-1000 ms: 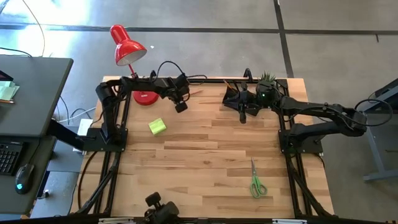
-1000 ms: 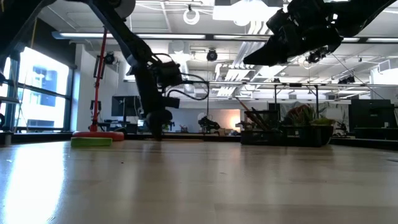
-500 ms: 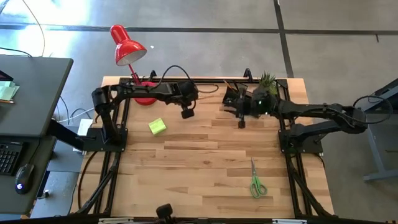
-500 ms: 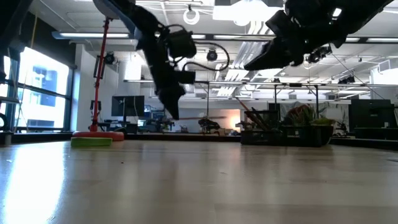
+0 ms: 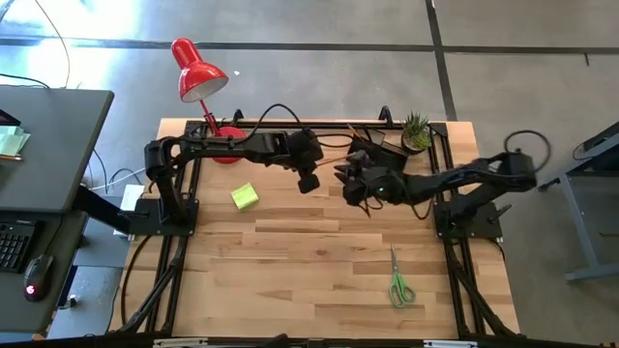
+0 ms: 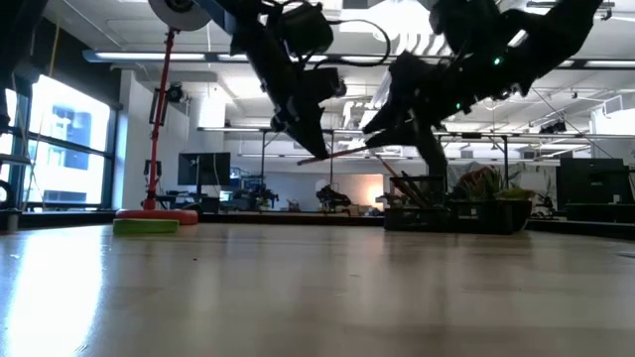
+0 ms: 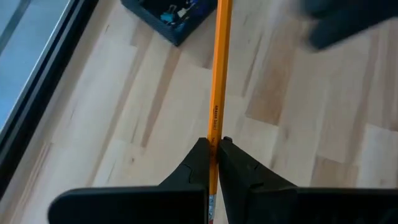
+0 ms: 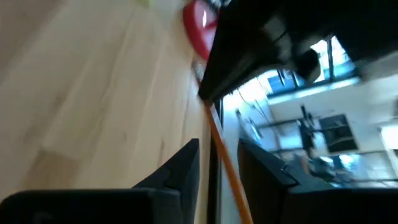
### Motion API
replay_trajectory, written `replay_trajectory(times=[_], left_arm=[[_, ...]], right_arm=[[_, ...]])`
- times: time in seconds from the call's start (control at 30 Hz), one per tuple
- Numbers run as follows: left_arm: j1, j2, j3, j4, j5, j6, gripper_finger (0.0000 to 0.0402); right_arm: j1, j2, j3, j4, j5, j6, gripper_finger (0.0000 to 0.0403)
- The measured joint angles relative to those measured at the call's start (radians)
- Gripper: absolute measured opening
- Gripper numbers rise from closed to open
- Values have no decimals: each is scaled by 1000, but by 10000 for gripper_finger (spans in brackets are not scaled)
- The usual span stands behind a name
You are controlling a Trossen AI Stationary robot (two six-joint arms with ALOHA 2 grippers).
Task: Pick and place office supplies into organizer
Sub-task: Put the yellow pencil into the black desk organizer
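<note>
Lying nearest the front edge of the table (image 5: 319,290), well apart from both arms, the green-handled scissors (image 5: 398,285) wait untouched; farther back on the left side sits the yellow-green sticky-note block (image 5: 245,196). Above mid-table the left gripper (image 7: 213,144) is clamped tight on a thin orange pencil (image 7: 217,74), holding it by its lower end so the shaft sticks out toward the right arm. The right gripper (image 8: 217,152) faces it with its fingers parted, and its wrist view shows the pencil running in the gap between them, not yet pinched as far as I can tell. This looks like a handover. Doing it well probably means the right fingers close squarely on the shaft before the left ones let go, with both arms steady so the pencil does not swing or slip. Beyond them, near the far edge, stands the black mesh organizer (image 5: 372,147) beside the small potted plant (image 5: 416,130); the red desk lamp (image 5: 198,72) is at the far left corner.
</note>
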Motion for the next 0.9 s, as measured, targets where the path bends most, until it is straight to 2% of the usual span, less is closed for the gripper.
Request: replay_trajectory(times=[0.1, 0.17, 0.4, 0.57, 0.9], left_arm=[[-5, 0, 0, 2, 0, -1, 2], [-4, 0, 0, 3, 0, -5, 1], [-3, 0, 0, 23, 25, -9, 1], [-4, 0, 0, 49, 88, -13, 2], [-17, 0, 0, 57, 105, -18, 4]], right_arm=[[-1, 69, 0, 83, 115, -69, 130], [-2, 100, 0, 162, 146, -92, 146], [-1, 147, 1, 230, 72, -104, 172], [-4, 153, 1, 225, 73, -109, 146], [-4, 153, 1, 180, 92, -149, 83]])
